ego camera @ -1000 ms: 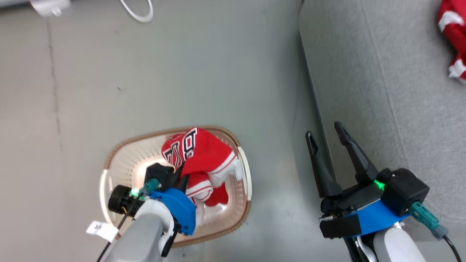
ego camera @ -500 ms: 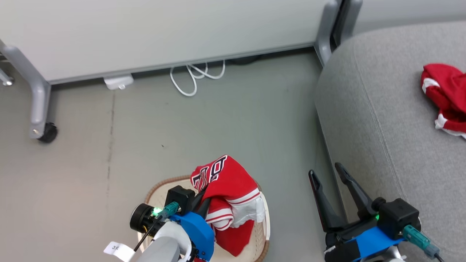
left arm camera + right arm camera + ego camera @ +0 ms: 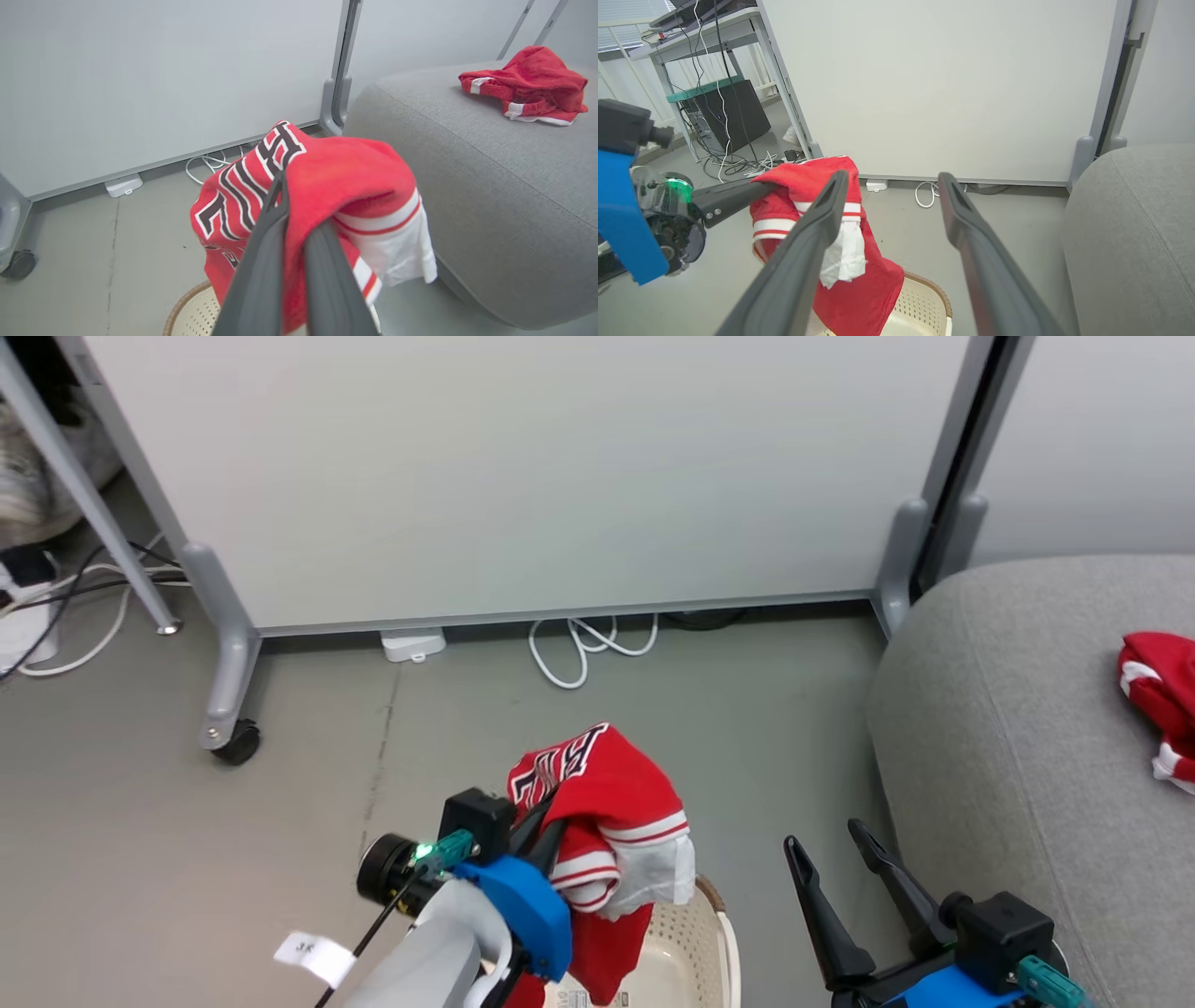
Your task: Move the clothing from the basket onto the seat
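My left gripper (image 3: pixel 546 826) is shut on a red garment (image 3: pixel 611 784) with white trim and dark lettering, one piece of the clothing. It hangs lifted above the cream basket (image 3: pixel 700 947), whose rim shows at the bottom edge. In the left wrist view the fabric (image 3: pixel 345 182) drapes over both fingers (image 3: pixel 261 261). A second red garment (image 3: pixel 1158 695) lies on the grey seat (image 3: pixel 1008 756) at the right. My right gripper (image 3: pixel 823 835) stands open and empty beside the seat's edge. The right wrist view shows the hanging garment (image 3: pixel 861 289) over the basket (image 3: pixel 924 303).
A white partition panel (image 3: pixel 523 476) on grey wheeled legs (image 3: pixel 229 681) stands behind the basket. White cable loops (image 3: pixel 583 649) and a small adapter (image 3: pixel 413 644) lie at its foot. A desk with cables and a dark computer case (image 3: pixel 733 112) stands far left.
The head camera has tilted up, so the whole picture shifted. My left gripper has raised the red garment out of the basket. The right gripper stays open.
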Controlling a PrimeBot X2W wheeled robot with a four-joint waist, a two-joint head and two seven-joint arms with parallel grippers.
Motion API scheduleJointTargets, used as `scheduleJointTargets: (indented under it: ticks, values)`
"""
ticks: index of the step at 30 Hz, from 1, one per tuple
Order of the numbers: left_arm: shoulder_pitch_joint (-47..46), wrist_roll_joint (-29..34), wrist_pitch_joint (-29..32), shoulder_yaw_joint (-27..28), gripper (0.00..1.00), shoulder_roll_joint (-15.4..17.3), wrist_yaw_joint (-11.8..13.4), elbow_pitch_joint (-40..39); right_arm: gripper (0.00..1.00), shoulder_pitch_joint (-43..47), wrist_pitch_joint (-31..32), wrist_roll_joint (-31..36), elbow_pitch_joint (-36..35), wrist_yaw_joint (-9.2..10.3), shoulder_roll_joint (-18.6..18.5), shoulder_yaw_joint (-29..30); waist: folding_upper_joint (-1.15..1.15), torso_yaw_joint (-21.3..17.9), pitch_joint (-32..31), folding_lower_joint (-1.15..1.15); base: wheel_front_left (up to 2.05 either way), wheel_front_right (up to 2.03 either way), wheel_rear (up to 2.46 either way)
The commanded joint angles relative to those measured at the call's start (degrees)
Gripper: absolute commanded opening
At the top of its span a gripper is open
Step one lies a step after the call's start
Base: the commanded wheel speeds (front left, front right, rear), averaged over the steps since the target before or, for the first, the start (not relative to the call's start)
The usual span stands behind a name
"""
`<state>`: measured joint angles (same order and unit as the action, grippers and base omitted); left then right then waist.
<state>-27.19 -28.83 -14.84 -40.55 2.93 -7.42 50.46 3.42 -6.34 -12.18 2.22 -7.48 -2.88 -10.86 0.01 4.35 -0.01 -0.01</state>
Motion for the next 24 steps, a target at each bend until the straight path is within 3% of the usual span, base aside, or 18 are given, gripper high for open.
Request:
scheduleJointTargets:
  ticks: [1, 15, 24]
  values:
    - [-1.30, -0.41, 0.04, -0.33, 0.00, -0.04, 0.02, -0.56, 1.00, 0.66, 0.11, -0.10, -0.01, -0.03, -0.01, 0.08, -0.01, 1.28, -1.01, 0.01, 0.00, 0.00, 0.00]
    - [-8.15, -8.98, 5.07, -10.10, 0.00, -0.04, 3.91, -8.29, 1.00, 1.65, 1.08, -0.50, 0.55, -0.03, -0.01, -0.19, -0.01, 4.79, -2.88, 0.01, 0.00, 0.00, 0.00]
    - [-11.39, -13.38, 4.87, -15.46, 0.00, -0.05, 5.86, -10.07, 1.00, 1.90, 1.13, -0.82, 0.88, -0.03, -0.01, -0.17, -0.01, 5.11, -2.90, 0.01, 0.00, 0.00, 0.00]
